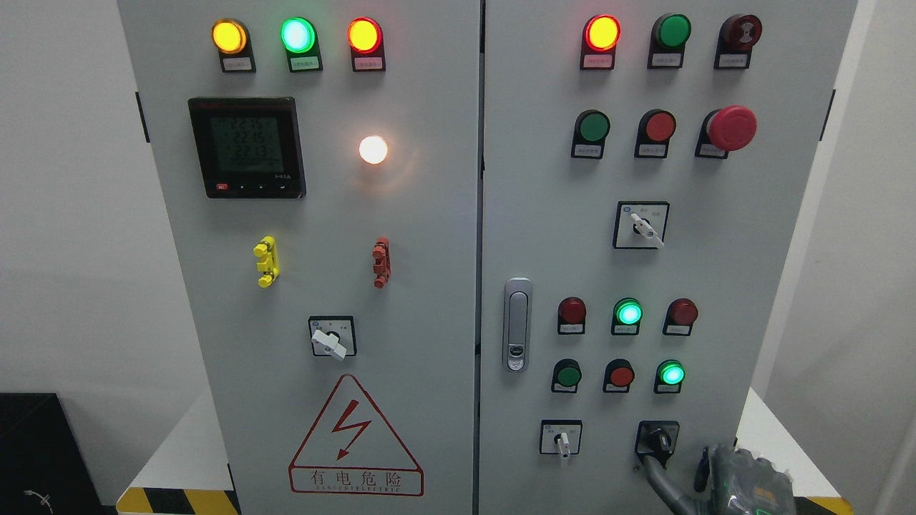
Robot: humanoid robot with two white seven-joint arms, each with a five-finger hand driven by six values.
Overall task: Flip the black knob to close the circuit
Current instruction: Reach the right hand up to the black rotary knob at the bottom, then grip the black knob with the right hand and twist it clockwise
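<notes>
Reaching from the lower right, the right hand (pixel 737 479) extends one finger, seemingly touching the black knob (pixel 658 440).

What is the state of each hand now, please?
Left hand: not in view.
Right hand: low at the right, a finger reaching up to the black knob; open or closed cannot be told.

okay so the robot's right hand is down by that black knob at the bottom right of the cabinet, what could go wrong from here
1. The right hand sits low at the frame edge, with one finger reaching up to the black knob; so thin a contact could slip off before the knob turns.
2. The white selector switch sits just left of the knob; a sideways slip might bump it.
3. The hand is partly cropped, so its grip cannot be confirmed.
</notes>
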